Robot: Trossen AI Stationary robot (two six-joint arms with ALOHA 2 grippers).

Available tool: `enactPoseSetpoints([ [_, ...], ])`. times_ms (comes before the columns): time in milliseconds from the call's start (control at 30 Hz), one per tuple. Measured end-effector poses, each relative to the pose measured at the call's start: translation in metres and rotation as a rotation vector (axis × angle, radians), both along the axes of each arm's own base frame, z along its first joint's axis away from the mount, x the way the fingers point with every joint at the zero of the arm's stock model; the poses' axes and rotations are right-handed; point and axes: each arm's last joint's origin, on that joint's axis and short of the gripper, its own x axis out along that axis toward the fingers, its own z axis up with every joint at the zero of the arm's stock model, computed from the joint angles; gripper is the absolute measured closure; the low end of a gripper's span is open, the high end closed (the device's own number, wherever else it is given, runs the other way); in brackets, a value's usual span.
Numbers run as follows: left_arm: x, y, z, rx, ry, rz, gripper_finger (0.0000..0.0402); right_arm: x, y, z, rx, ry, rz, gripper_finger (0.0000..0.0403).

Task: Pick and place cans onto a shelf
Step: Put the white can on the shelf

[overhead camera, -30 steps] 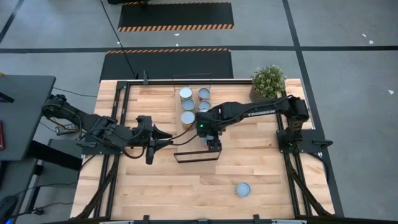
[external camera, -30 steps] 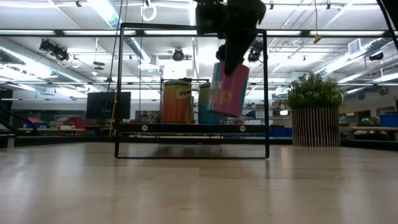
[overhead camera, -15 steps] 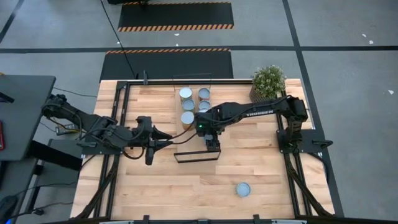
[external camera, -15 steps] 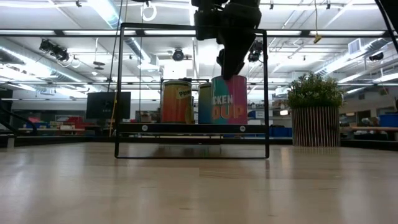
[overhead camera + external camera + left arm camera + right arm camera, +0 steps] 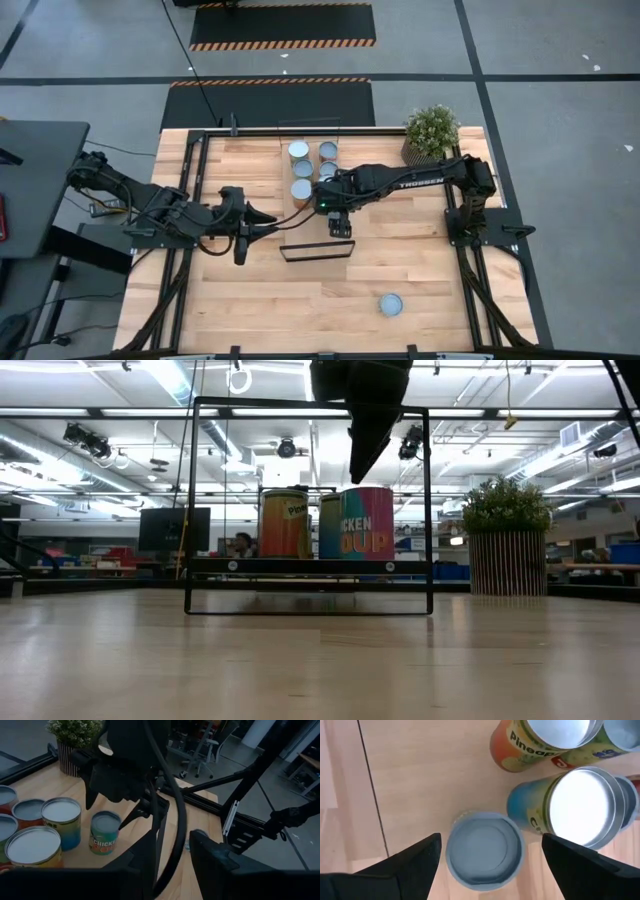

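We see the right claw [image 5: 487,852] hanging just above a pink can [image 5: 368,523], its fingers [image 5: 405,865] spread wide on either side and touching nothing; the can stands upright on the shelf [image 5: 310,566], its pale blue top [image 5: 484,847] facing up between the fingers; in the left wrist view the same can [image 5: 104,831] sits under the dark right arm, a little apart from the others. Beside it stands a blue can [image 5: 575,807] with a silvery top, then an orange one [image 5: 285,522]; from above, we count further cans [image 5: 300,150] in two short rows at the far end of the shelf [image 5: 290,225]. One can [image 5: 392,304] stands alone on the bench [image 5: 420,270], well away from the shelf, near the front edge. The left claw [image 5: 268,222] waits near the shelf's left side; its fingers are slightly apart. A plant [image 5: 432,130] stands at the bench's far right corner.
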Motion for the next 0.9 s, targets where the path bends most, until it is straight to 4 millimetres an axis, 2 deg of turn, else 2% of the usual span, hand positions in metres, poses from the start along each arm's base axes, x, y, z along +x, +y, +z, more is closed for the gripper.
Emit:
enactPoseSetpoints([
  [167,0.0,-0.001,0.0,-0.017,0.002,-0.016,0.0279,-0.009,0.001,0.024,0.027,-0.03,-0.062,0.0049],
  [333,-0.001,-0.002,-0.003,-0.074,0.032,-0.062,0.0279,-0.042,0.007,0.066,0.044,-0.165,-0.095,0.0053],
  [433,-0.002,-0.002,-0.005,-0.096,0.058,-0.064,0.0279,-0.067,0.02,0.075,0.041,-0.234,-0.135,0.0054],
  [533,-0.003,-0.003,-0.007,-0.095,0.078,-0.061,0.0279,-0.093,0.037,0.069,0.084,-0.281,-0.158,0.0054],
  [700,-0.002,-0.002,-0.007,-0.061,0.08,-0.064,0.0279,-0.123,0.074,0.03,0.249,-0.269,-0.158,0.0054],
  [800,-0.002,-0.002,-0.007,-0.058,0.08,-0.062,0.0279,-0.136,0.105,0.007,0.357,-0.223,-0.115,0.0054],
  [900,-0.002,-0.002,-0.008,-0.055,0.084,-0.063,0.0279,-0.147,0.141,-0.013,0.395,-0.187,-0.056,0.0054],
])
